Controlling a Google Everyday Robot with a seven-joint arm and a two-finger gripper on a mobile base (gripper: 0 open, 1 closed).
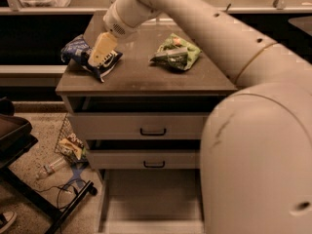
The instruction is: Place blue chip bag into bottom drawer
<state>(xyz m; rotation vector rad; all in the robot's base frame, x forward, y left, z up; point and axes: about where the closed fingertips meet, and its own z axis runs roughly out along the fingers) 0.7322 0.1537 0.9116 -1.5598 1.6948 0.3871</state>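
The blue chip bag [78, 52] lies on the cabinet top [141, 74] at its left side, dark blue with white lettering. My gripper [100, 52] hangs from the long white arm and sits right over the bag, covering its middle. The bottom drawer [151, 199] is pulled out at the base of the cabinet, a shallow grey tray with a bare floor; my arm hides its right part.
A green snack bag [175, 55] lies on the cabinet top to the right. Two drawers with black handles [152, 131] sit slightly open above the bottom one. A wire basket with trash [70, 143], a bottle and cables lie on the floor at left.
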